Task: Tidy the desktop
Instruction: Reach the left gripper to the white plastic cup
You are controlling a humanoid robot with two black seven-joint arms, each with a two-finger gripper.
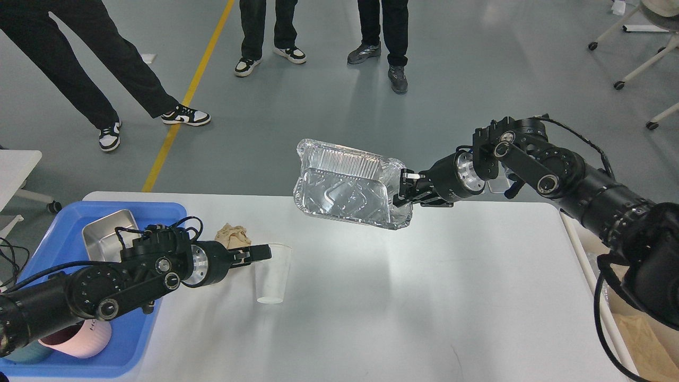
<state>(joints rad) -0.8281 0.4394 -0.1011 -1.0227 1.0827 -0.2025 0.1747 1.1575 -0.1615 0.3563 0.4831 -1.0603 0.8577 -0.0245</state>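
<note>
The white desktop fills the lower view. My right gripper is shut on the right rim of a crinkled foil tray and holds it tilted in the air over the table's far edge. My left gripper reaches in from the left, with its fingertips at the left rim of a white paper cup lying on its side on the desktop. Its fingers are dark and I cannot tell them apart. A crumpled brown paper lies just behind the left gripper, partly hidden by it.
A blue tray at the left edge holds a square metal box, a pink mug and a teal mug, partly under my left arm. A beige bin stands off the table's right side. People stand beyond the far edge.
</note>
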